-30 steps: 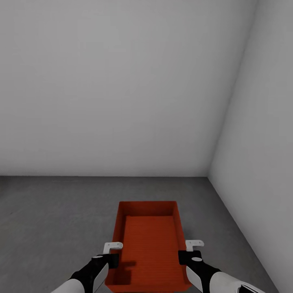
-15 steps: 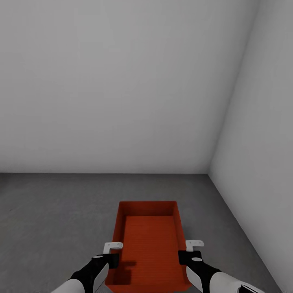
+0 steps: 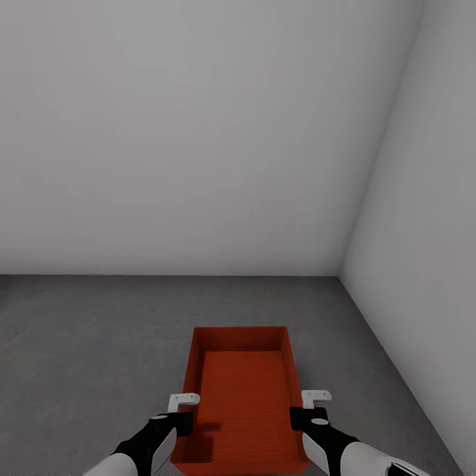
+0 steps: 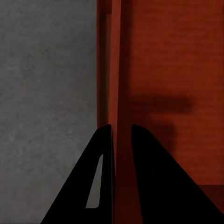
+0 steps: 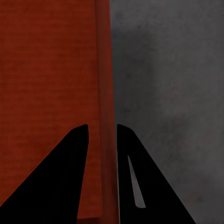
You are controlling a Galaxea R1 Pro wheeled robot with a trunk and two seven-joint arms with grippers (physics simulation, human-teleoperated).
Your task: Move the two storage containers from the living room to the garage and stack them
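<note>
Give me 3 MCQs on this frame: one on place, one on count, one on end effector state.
1. Where is the storage container relative to the robot?
A. Held in front, between both arms
B. Against the far wall
C. Resting on a table

2. How many red-orange containers are in the head view?
A. One
B. Two
C. Three

3. What is the left end effector doing?
A. Hanging open over the floor
B. Straddling the container's side wall, one finger inside and one outside
C. Pressing on the container's bottom

Key:
1 A: the head view has the bin between the left end effector and the right end effector, above the dark grey floor.
2 A: a single bin is there.
3 B: the left wrist view has the thin wall between the fingers.
</note>
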